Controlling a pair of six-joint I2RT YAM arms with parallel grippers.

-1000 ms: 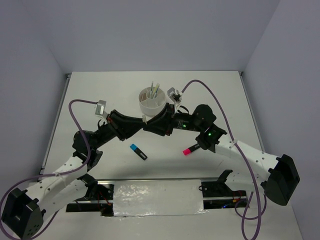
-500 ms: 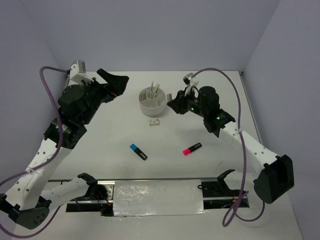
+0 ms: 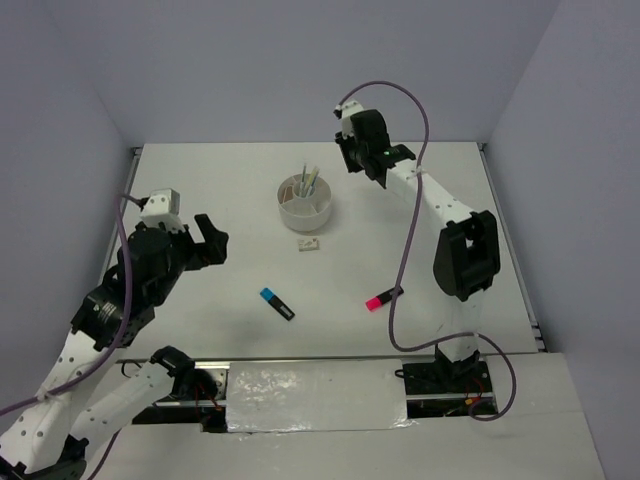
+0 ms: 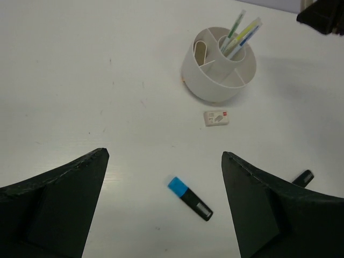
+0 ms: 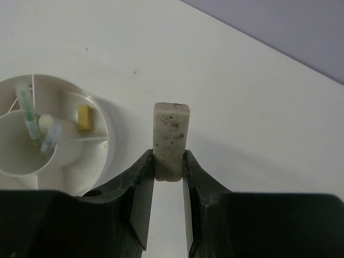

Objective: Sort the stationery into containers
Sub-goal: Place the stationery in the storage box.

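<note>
While the left gripper hangs wide open near the blue highlighter, the right gripper pinches an eraser just beside the cup. It should move fully over a side slot before letting go.

The left gripper hides all of the pink highlighter but its black end. The right wrist view's left edge cuts the organiser cup; the right gripper grips the lower end of the eraser.

Robotics laboratory test cell; bare white table enclosed by plain lilac-grey walls on three sides; left arm and right arm bolted to a mounting rail, lower centre of the frame.
</note>
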